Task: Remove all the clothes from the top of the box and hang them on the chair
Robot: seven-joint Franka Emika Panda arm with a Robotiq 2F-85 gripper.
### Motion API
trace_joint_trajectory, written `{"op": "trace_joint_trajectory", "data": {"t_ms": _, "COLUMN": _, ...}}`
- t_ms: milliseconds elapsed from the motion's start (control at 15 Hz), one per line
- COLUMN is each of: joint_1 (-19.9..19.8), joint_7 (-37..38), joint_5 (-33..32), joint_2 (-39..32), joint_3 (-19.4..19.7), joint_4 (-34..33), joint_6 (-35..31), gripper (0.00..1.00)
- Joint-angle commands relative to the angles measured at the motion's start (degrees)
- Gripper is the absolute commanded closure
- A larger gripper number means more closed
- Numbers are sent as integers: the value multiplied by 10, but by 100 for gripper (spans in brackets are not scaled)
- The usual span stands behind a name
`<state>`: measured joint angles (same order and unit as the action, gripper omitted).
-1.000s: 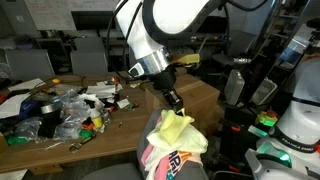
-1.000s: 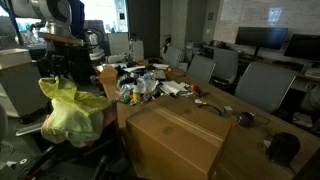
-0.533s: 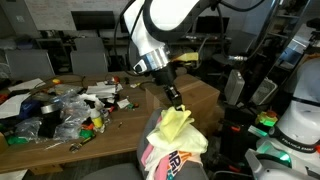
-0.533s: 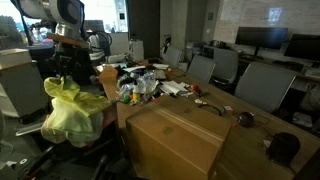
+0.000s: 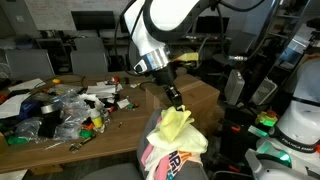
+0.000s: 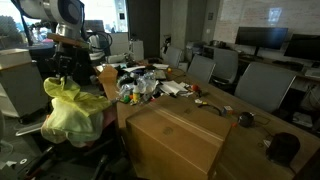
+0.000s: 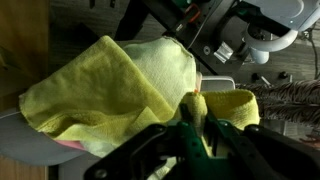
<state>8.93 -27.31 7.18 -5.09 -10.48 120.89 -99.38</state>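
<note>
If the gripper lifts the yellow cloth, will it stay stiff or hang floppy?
Probably floppy: the yellow cloth lies in soft folds. Likely light, since one pinched fold peaks up at the gripper. It would hardly roll or tip.

a heap of plastic wrappers and small clutter [image 5: 62,108] spreads over one end of the wooden table [image 5: 208,93]; grey office chairs [image 6: 262,85] line its side, with dark monitors [image 6: 262,38] behind them.
</note>
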Motion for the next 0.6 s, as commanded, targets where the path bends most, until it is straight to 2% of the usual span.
{"op": "trace_joint_trajectory", "data": {"t_ms": 0, "joint_1": 0, "joint_7": 0, "joint_5": 7, "joint_2": 8, "joint_3": -1, "joint_4": 3, "joint_6": 0, "gripper": 51}}
{"op": "trace_joint_trajectory", "data": {"t_ms": 400, "joint_1": -2, "joint_7": 3, "joint_5": 12, "joint_2": 19, "joint_3": 0, "joint_4": 8, "joint_6": -9, "gripper": 7}}
{"op": "trace_joint_trajectory", "data": {"t_ms": 467, "joint_1": -4, "joint_7": 5, "joint_5": 15, "joint_2": 25, "joint_3": 2, "joint_4": 9, "joint_6": -12, "gripper": 1}}
{"op": "trace_joint_trajectory", "data": {"t_ms": 533, "joint_1": -6, "joint_7": 11, "joint_5": 11, "joint_2": 35, "joint_3": 5, "joint_4": 13, "joint_6": -20, "gripper": 0}}
